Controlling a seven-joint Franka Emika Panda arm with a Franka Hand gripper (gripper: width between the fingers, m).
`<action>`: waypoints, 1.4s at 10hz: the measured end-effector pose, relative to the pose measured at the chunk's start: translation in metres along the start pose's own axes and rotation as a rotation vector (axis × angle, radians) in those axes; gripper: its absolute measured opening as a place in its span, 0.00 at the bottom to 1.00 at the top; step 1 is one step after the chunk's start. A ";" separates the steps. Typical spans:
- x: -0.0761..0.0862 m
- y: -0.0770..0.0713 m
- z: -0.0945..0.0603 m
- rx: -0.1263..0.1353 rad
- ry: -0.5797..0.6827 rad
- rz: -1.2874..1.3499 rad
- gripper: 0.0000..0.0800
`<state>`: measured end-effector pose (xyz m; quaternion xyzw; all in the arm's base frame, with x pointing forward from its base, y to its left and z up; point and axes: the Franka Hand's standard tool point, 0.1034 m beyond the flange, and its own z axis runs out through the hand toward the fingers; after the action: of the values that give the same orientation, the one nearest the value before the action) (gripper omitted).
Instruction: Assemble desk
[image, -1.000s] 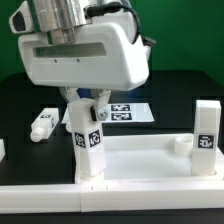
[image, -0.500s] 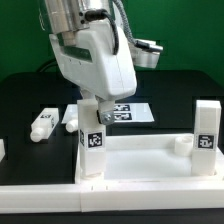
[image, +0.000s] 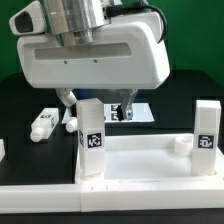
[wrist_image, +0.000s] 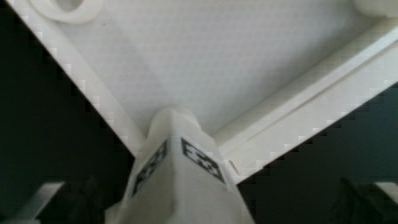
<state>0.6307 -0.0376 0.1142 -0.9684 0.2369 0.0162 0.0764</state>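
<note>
The desk's white rimmed tabletop (image: 150, 165) lies on the black table, and the wrist view looks down onto its flat face (wrist_image: 196, 60). A white tagged leg (image: 91, 140) stands upright in its front corner on the exterior view's left. My gripper (image: 97, 108) hangs right above this leg, open, one dark finger (image: 68, 103) on each side and clear of it. In the wrist view the leg (wrist_image: 178, 170) rises between the spread jaws of the gripper (wrist_image: 214, 205). A second leg (image: 205, 132) stands upright at the right corner. A third leg (image: 42, 123) lies loose on the table at the left.
The marker board (image: 140, 112) lies flat behind the tabletop, partly hidden by the gripper. A short white stub (image: 180, 145) sticks up on the tabletop's far rim near the right leg. A green wall closes the back.
The jaws have spread wide and let go of the left leg, which stays upright in its corner. The gripper body swung round over it during the last second.
</note>
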 end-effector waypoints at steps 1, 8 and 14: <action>0.002 0.003 -0.001 0.000 0.003 -0.126 0.81; 0.016 0.006 -0.004 -0.076 0.141 -0.626 0.50; 0.020 0.015 -0.003 -0.016 0.164 0.103 0.36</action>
<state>0.6419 -0.0605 0.1141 -0.9535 0.2919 -0.0574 0.0479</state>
